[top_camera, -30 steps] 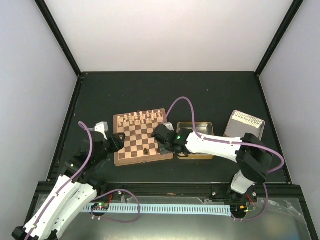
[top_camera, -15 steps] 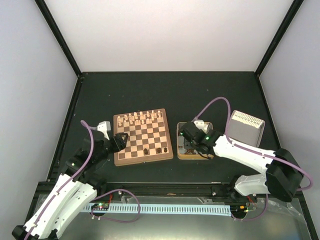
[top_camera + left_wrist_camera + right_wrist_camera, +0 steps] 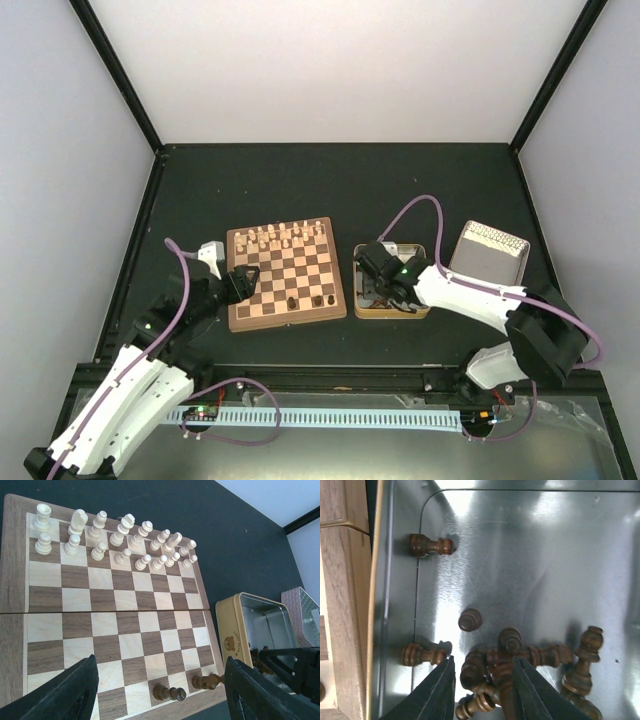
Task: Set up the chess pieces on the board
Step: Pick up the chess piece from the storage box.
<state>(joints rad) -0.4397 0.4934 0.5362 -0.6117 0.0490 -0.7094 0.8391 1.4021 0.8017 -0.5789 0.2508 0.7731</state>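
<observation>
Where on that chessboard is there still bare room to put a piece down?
The board's middle rows are bare, between the pale chessmen along the far edge and the dark pieces on the near row. Left of them, that row is bare too. Crowded: the far two rows, and the pile in the tin.

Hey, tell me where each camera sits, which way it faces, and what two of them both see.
Top: fixed above and behind the arms, looking down at board, tin, left arm and right arm.
Left wrist: above the board, angled across it toward cream pieces; open left pincer at bottom.
Right wrist: straight down into the tin at dark pieces; right pincer at bottom.
Shared: top and left wrist both show board and tin.
</observation>
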